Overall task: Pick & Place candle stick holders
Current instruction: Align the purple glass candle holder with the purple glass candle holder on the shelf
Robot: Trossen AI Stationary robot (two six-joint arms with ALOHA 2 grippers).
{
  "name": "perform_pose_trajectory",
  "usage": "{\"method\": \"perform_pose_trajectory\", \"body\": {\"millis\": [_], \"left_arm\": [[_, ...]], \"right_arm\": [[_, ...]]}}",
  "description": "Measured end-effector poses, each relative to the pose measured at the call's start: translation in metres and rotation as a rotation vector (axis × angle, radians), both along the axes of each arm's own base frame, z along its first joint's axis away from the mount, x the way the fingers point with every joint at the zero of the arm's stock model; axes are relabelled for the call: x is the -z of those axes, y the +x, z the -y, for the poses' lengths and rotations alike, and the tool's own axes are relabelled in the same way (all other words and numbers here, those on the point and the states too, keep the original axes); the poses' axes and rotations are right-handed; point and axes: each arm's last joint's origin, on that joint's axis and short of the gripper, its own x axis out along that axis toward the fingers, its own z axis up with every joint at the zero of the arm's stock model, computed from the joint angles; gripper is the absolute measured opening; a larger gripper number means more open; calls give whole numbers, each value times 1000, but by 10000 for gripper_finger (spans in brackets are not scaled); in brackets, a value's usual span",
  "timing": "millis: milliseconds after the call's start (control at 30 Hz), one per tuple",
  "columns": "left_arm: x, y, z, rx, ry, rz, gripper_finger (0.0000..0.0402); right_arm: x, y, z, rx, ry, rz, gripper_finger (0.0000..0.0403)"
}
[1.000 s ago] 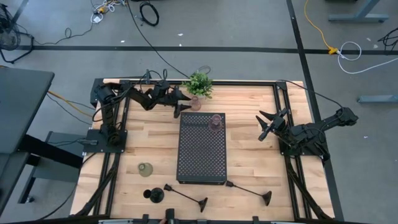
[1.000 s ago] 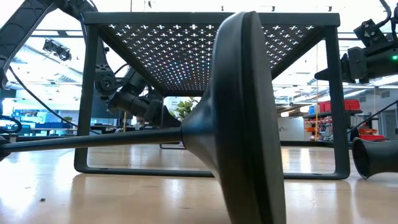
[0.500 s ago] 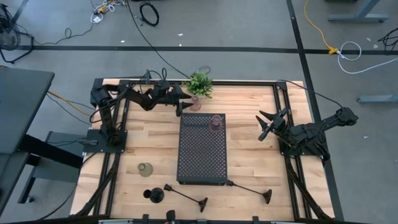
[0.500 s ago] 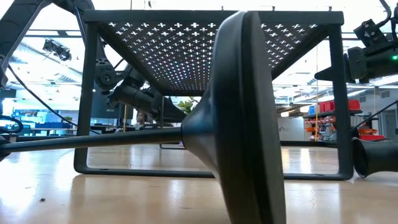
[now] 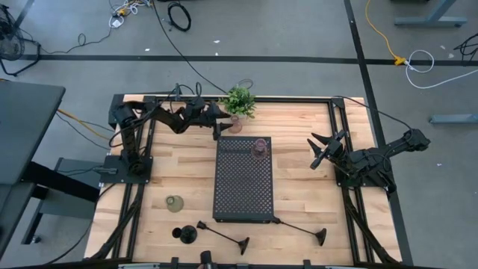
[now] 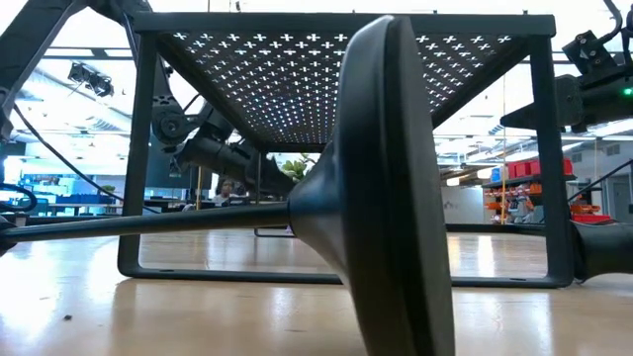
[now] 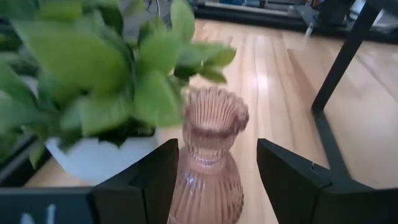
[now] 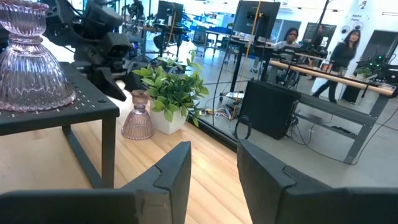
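The black perforated tray (image 5: 243, 178) stands in the middle of the table (image 5: 299, 202), just beside the left end effector (image 5: 217, 128) and well apart from the right end effector (image 5: 320, 152), which waits with its fingers parted and empty. A pink glass candle stick holder (image 5: 259, 147) stands on the tray's end nearest the left end effector. That end effector is open, its fingers on either side of a second pink glass holder (image 7: 208, 162) (not yet pressing it), with the potted plant (image 5: 239, 100) right behind.

Left hand (image 7: 214, 177) open, arm extended forward; right hand (image 8: 214, 168) open, arm folded.
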Motion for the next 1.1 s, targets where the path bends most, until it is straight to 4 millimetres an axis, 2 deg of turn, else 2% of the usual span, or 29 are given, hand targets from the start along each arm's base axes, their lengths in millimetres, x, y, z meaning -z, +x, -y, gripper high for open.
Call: {"method": "perform_pose_trajectory", "body": {"millis": [167,400,533,900,1100], "left_arm": [[7,14,-6,48,-44,11,221],[-6,33,-21,62,-8,38,214],[-4,34,-21,81,-29,2,169],[-4,25,-31,82,-154,18,169],[-16,15,-30,91,-230,-37,169]], "right_arm": [[0,0,0,0,0,0,130],[0,0,0,0,0,0,130],[0,0,0,0,0,0,130],[0,0,0,0,0,0,130],[0,0,0,0,0,0,130]]}}
